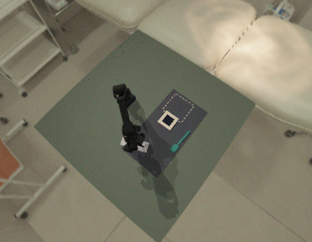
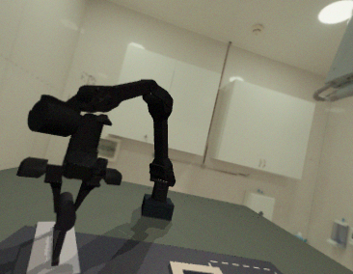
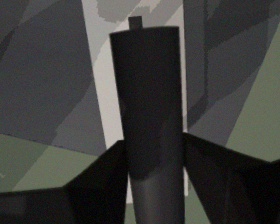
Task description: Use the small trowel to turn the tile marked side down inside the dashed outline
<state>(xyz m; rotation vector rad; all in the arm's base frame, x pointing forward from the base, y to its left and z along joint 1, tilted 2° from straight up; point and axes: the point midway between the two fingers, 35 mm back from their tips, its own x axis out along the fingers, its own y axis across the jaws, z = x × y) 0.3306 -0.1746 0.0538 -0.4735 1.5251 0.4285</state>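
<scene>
My gripper (image 1: 133, 145) (image 2: 67, 207) (image 3: 152, 143) is shut on the thick dark handle of what looks like the small trowel (image 2: 67, 214) (image 3: 148, 90). Its narrow dark end points down over a pale strip (image 2: 41, 241) (image 3: 103, 100). That strip is its blade, which shows clearly. The tile (image 1: 168, 120) (image 2: 179, 268) lies flat on the dark mat (image 1: 154, 159) with a pale border and a dark square, its marked side, facing up. It lies just beside the dashed outline (image 1: 176, 94) (image 2: 240, 264), on the side nearer the gripper.
A teal tool (image 1: 180, 141) with a slim handle and a wide flat head lies on the mat beside the tile. The arm's base (image 2: 157, 207) stands on the green table (image 1: 93, 106). Pale padded furniture (image 1: 234, 38) adjoins the table's far edge in the top view.
</scene>
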